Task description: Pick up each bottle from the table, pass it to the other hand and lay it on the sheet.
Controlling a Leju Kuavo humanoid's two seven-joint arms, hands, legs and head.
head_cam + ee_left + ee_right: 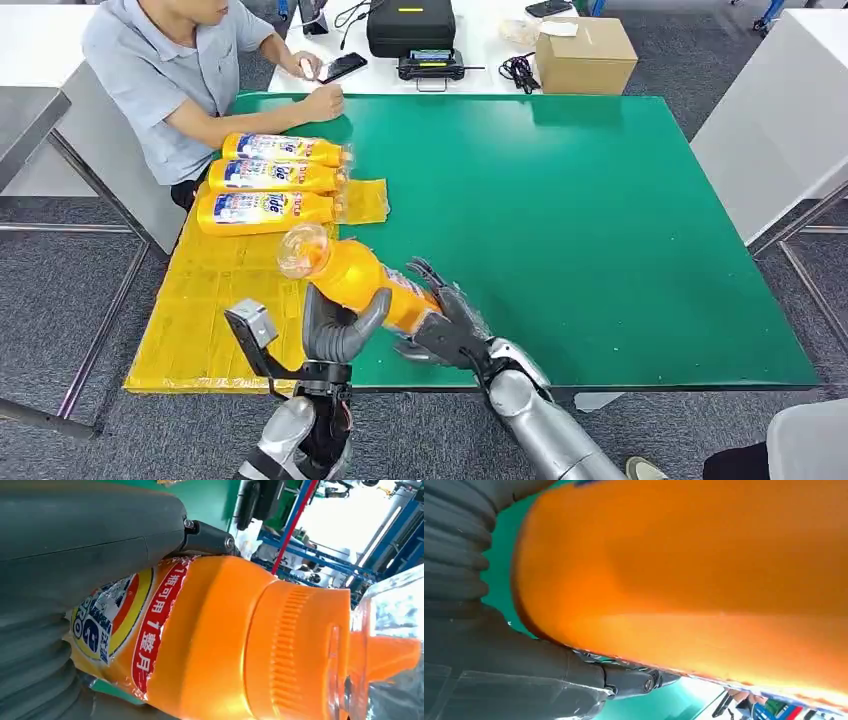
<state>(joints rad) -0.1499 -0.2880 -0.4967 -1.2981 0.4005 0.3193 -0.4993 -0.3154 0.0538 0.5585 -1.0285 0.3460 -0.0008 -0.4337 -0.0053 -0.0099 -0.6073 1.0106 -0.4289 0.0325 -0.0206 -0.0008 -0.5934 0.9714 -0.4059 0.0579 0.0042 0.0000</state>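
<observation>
I see the green worktop [600, 220], the yellow sheet [210, 320] with three orange bottles [265, 211], one label reading "Tide". Above the worktop's near edge, my left hand [340, 325] wraps its fingers around a fourth bottle [370, 280], my right hand open at the bottle's base; its label is partly hidden, its clear cap blurred.

The robot's right arm [545, 420] enters at five o'clock in the head view, a rounded silver shell ending in a dark right hand [450, 325] with black fingers. The left arm [290, 435] rises at six o'clock, silver below a black wrist section, with a small grey bracket-mounted camera block [250, 322] at its nine o'clock. The left hand [340, 325] has a thick grey thumb. Close up, the left hand's cover [35, 675] is grey and ribbed, and a black linkage [210, 537] carries two silver screws.
</observation>
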